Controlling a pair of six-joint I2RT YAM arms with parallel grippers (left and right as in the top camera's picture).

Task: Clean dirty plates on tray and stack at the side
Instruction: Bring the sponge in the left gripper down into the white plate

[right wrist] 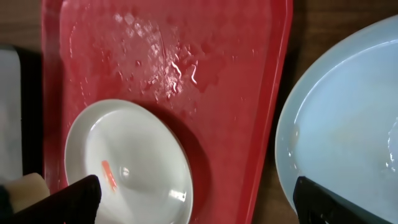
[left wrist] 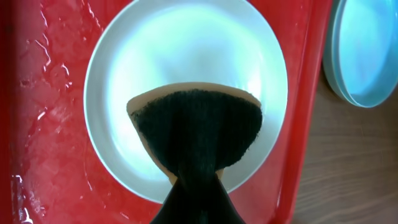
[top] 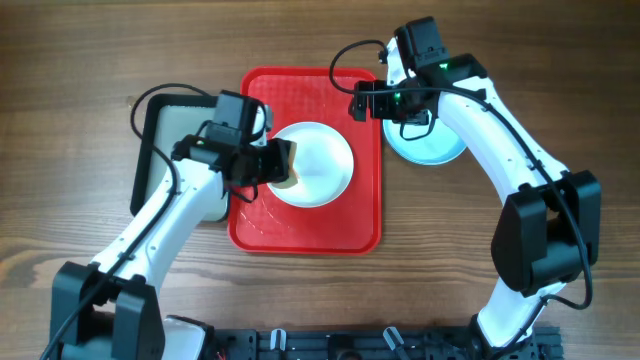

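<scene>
Flagging risks from this state.

Left gripper (top: 262, 163) is clamped on a tan sponge with a black scouring face (left wrist: 196, 130), over the left part of the white round smooth plate (top: 320, 160). Contact looks likely but I can't confirm it. That plate sits near the middle of the bright red rectangular plastic tray (top: 350, 225).

Right gripper (right wrist: 196, 186) hangs with jaws spread wide and nothing between them, above the tray's right rim, beside the light blue round plates (top: 430, 152). These rest on the wooden table (top: 560, 60) just beside the tray's right rim. Left wrist view hints at two rims there, not certain.

What could go wrong:
- Tray surface shows a wet, glossy film and nothing pins the white plate. A sideways scrub could skate it toward the rim.
- The orange-red smear (right wrist: 109, 176) lies close to the plate's left edge, next to the sponge. A stroke biased to the centre misses it. Left wrist view doesn't show it, likely under the sponge, so that camera can't confirm it's gone.
- Right arm reaching in while the left is over the plate risks a clash of the two arms.
- A smooth wet plate pinched at the rim could slip and drop onto the blue stack off-centre.
- The stack sits hard by the tray, so any tray nudge may shift it.
</scene>
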